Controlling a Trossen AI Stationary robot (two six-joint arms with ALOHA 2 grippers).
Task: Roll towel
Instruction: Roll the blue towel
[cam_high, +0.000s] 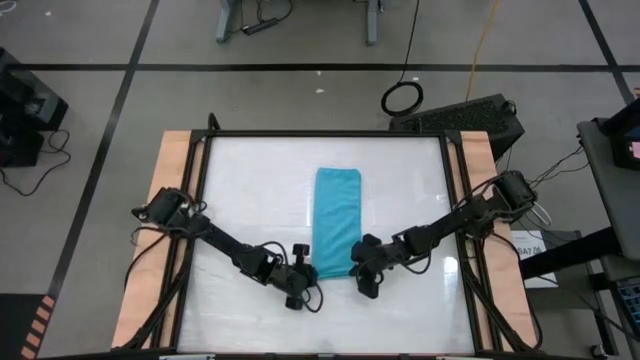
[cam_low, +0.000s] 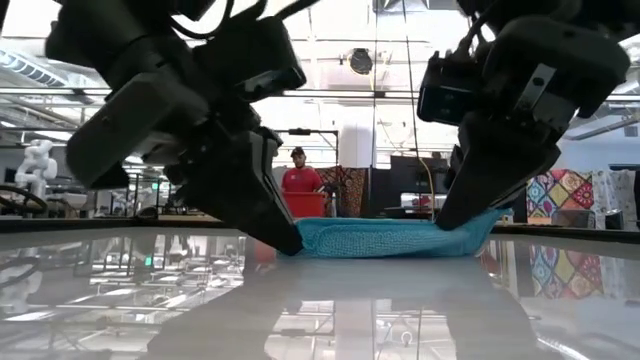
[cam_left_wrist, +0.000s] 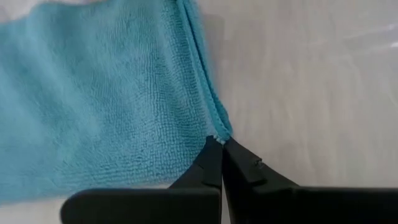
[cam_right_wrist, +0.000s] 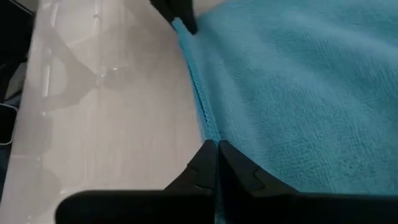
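The turquoise towel (cam_high: 337, 215) lies flat on the white table as a long strip running from far to near. It also shows in the low view (cam_low: 385, 237). My left gripper (cam_high: 314, 272) is shut at the towel's near left corner. My right gripper (cam_high: 356, 268) is shut at its near right corner. Both grippers reach down to the table top, slanting inward from either side. In the right wrist view the left gripper's fingertip (cam_right_wrist: 180, 15) shows at the other end of the towel's near edge. My left gripper pinches the towel's near left corner (cam_left_wrist: 217, 127) between its two fingertips, coming slanting down from the table's left. The corner stays at table level and the towel lies flat beyond it. My right gripper pinches the towel's near right corner (cam_right_wrist: 208, 132) between its two fingertips, coming slanting down from the table's right. In the low view that corner (cam_low: 482, 222) stands slightly raised off the table; the towel beyond it lies flat.
The white table top (cam_high: 250, 190) is framed by black rails and wooden side strips (cam_high: 172, 170). Bare table lies on either side of the towel. A person in red (cam_low: 300, 182) stands in the room far beyond the table.
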